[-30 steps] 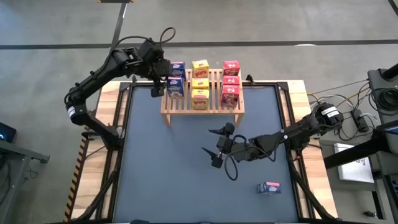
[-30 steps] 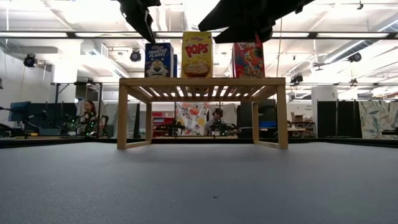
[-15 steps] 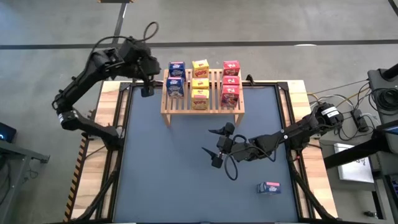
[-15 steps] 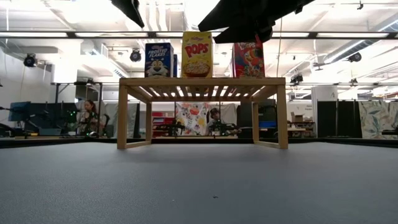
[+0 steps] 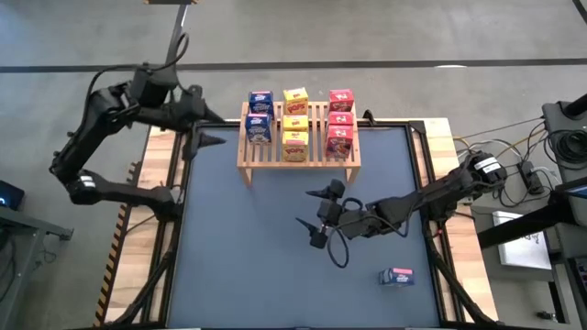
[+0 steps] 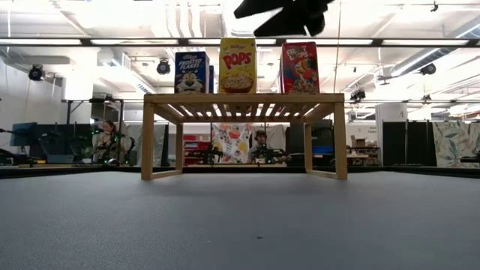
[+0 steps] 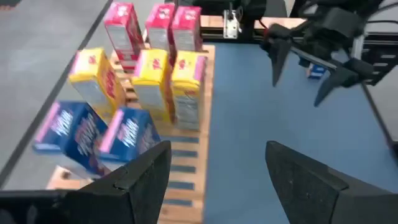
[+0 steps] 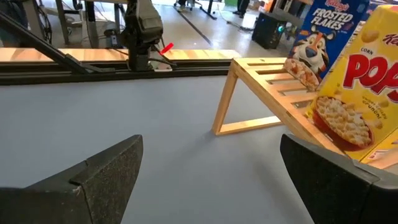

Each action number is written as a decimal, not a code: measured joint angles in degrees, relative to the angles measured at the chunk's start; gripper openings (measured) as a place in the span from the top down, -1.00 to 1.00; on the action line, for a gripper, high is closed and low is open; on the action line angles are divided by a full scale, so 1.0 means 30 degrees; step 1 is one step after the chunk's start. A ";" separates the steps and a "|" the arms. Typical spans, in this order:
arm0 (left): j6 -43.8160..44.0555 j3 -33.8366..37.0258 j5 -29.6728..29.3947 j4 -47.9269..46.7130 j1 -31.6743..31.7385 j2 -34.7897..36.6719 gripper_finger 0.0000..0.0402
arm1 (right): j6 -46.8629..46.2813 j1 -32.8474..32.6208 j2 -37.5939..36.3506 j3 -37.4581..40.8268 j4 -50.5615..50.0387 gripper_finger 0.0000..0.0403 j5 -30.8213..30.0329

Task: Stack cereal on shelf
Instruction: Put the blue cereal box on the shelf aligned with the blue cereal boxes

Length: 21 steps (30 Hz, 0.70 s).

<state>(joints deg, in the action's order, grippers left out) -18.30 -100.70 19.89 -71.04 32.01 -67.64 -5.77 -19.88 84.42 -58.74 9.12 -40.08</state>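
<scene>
Dark grey mat (image 5: pixel 248 247) over a light wooden table (image 5: pixel 438 133), grey concrete floor all round; beyond, a workshop with desks, ceiling lights and two seated people (image 6: pixel 107 139) (small and far off). Near the far edge, the shelf (image 5: pixel 248 158) carrying eight boxes in three rows: two blue boxes (image 5: pixel 260 117), three yellow boxes (image 5: pixel 294 124), three red boxes (image 5: pixel 340 124). One more blue box (image 5: pixel 396 276) flat on the mat at the near right. Left gripper (image 5: pixel 210 130) raised beside the shelf's left end, clear of the blue row, fingers apart and empty. Right gripper (image 5: pixel 315 218) above mid-mat, fingers spread and empty, the lone blue box well apart toward the near right.
</scene>
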 joint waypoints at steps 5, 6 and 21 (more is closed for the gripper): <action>0.1679 0.2463 -0.0293 0.0672 -0.1763 0.2348 -0.14 | -0.1570 -0.0177 -0.0102 -0.1993 -0.3738 -0.83 0.1379; 0.2084 0.3132 -0.0294 0.1125 -0.2289 0.2928 -0.12 | -0.1915 -0.0232 -0.0108 -0.2610 -0.4895 -0.83 0.1936; 0.4863 1.8747 -0.3084 2.1766 -1.1918 1.0344 -0.01 | -0.1811 -0.4077 0.0220 -0.9332 -1.3365 -0.83 0.3023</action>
<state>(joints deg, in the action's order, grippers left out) -3.71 -44.46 10.63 -5.74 -3.74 -36.61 -11.20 -32.11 85.08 -86.74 -30.98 -31.01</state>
